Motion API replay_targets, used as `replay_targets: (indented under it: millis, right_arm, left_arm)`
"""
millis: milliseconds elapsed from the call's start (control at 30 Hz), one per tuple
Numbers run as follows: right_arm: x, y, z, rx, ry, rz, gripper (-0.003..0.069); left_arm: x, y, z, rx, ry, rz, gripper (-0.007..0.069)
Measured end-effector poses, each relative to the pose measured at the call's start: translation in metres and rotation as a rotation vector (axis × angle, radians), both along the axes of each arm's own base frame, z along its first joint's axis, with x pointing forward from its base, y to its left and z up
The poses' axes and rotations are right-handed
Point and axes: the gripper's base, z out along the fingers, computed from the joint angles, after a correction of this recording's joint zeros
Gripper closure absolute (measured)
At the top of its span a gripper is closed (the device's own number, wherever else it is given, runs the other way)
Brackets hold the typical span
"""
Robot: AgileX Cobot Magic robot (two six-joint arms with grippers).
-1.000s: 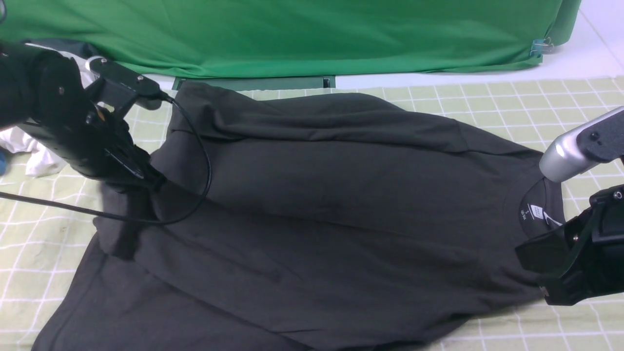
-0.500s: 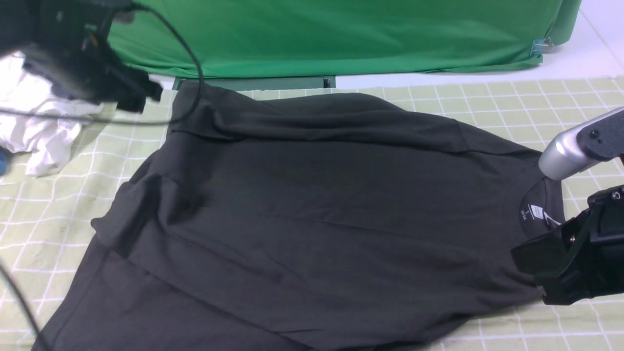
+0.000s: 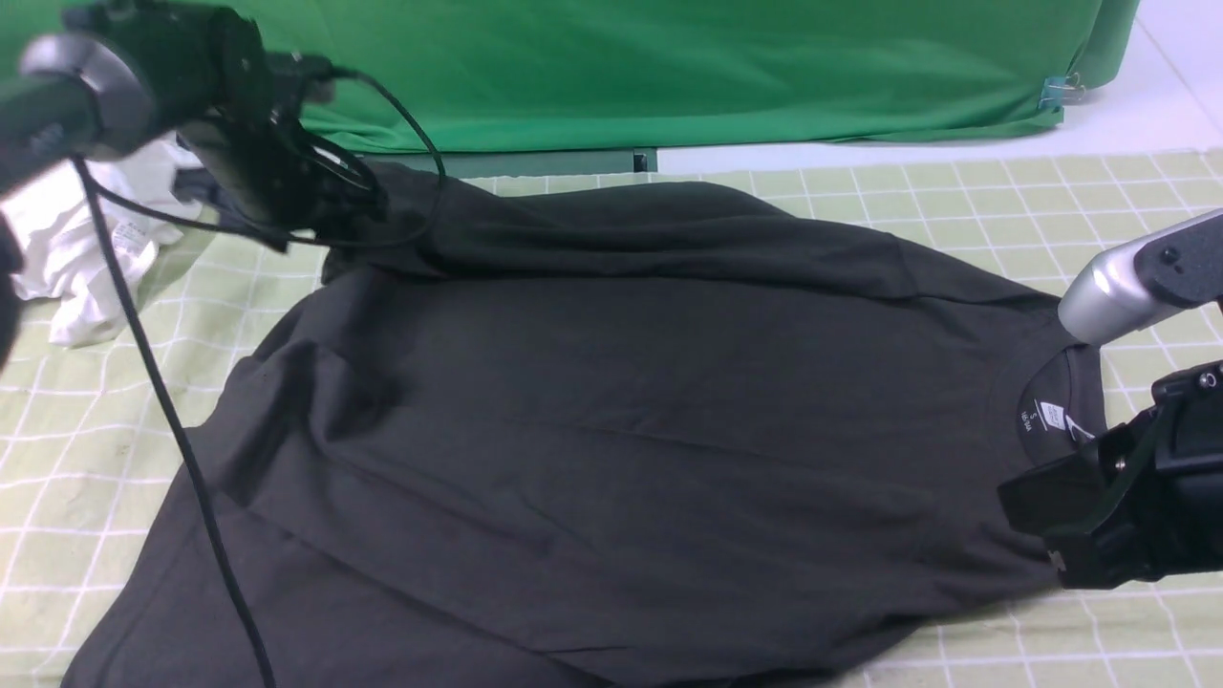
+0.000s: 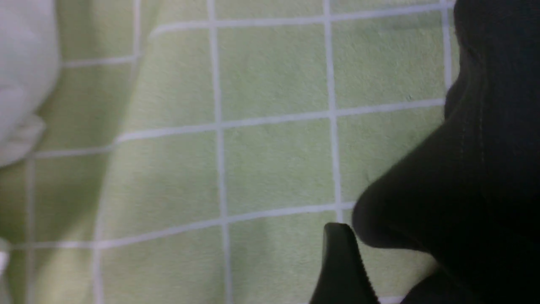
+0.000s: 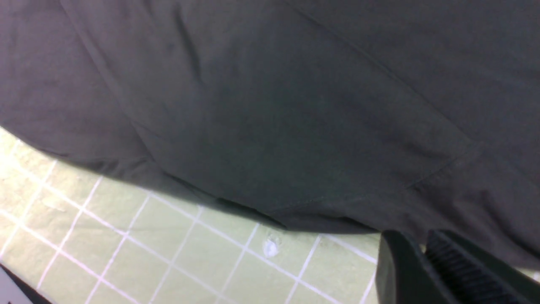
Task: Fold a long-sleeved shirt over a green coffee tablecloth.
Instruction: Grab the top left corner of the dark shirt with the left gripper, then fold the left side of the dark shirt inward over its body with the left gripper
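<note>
- Far left of the front view: a crumpled white garment [image 3: 67, 277] sits on the checked cloth, well apart from the black shirt. Looks like it's just parked out of the way.
- Upper left: the left gripper [image 3: 354, 205] hangs right at the shirt's upper-left corner, with its black cable [image 3: 172, 420] trailing down toward the bottom of the frame. The wrist view only gives me one finger [image 4: 341, 261] clearly. Its ridged pad is bare, with checked cloth next to it and a rounded fold of black fabric just beside it. So the jaws look parted with nothing in them. My guess is it's lining up on that corner for the next fold.
- Middle: the long-sleeved shirt [image 3: 611, 430] lies sideways across the green coffee tablecloth [image 3: 955, 201], collar toward the right.
  - A long ridge runs along its upper edge, which I read as that side already turned in over the body.
  - The lower-left part is still spread out and wrinkly and runs off the bottom of the frame, so the folding is nowhere near done.
- Top: plain bright-green fabric [image 3: 669, 67] hangs as a backdrop behind the table.
- Right: the white neck label [image 3: 1051, 416] faces up inside the collar.
- Lower right: the right gripper [image 3: 1037, 526] hovers over the shirt's edge just below the collar. In its wrist view the two fingers are squeezed close together well above that edge, with no fabric caught between them. It isn't pinning that end of the shirt.
</note>
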Motion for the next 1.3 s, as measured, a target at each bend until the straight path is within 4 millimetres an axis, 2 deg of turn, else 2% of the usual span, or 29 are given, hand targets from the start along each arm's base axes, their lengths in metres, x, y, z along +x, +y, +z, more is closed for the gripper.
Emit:
replay_targets:
  millis: [300, 500, 633, 733, 833, 867, 900, 1067, 1300]
  right_arm:
    - [0.004, 0.002, 0.003, 0.035, -0.047, -0.015, 0.0568]
    - [0.004, 0.002, 0.004, 0.043, -0.054, -0.018, 0.0568]
    - [0.004, 0.003, 0.004, 0.049, -0.05, -0.018, 0.0568]
    - [0.004, 0.003, 0.004, 0.053, -0.048, -0.019, 0.0568]
    - [0.004, 0.003, 0.004, 0.055, -0.046, -0.02, 0.0566]
    - [0.004, 0.003, 0.004, 0.055, -0.046, -0.02, 0.0566]
    - [0.004, 0.003, 0.004, 0.055, -0.044, -0.019, 0.0563]
    - [0.003, 0.003, 0.004, 0.054, -0.036, -0.018, 0.0558]
    - [0.003, 0.003, 0.003, 0.052, -0.026, -0.017, 0.0552]
  left_arm:
    - [0.005, -0.006, -0.005, -0.046, -0.039, -0.06, 0.0176]
    - [0.009, -0.007, -0.024, -0.05, -0.017, -0.062, 0.0173]
    - [0.01, -0.007, -0.025, -0.051, -0.016, -0.062, 0.018]
    - [0.01, -0.007, -0.026, -0.061, -0.015, -0.058, 0.0269]
    - [0.011, -0.01, -0.027, -0.087, -0.015, -0.063, 0.0463]
    - [0.011, -0.01, -0.027, -0.088, -0.014, -0.065, 0.0476]
    - [0.011, -0.01, -0.027, -0.088, -0.012, -0.081, 0.0556]
    - [0.01, -0.007, -0.021, -0.041, -0.016, -0.094, 0.0582]
    - [0.005, 0.006, 0.03, 0.146, -0.138, -0.124, 0.0582]
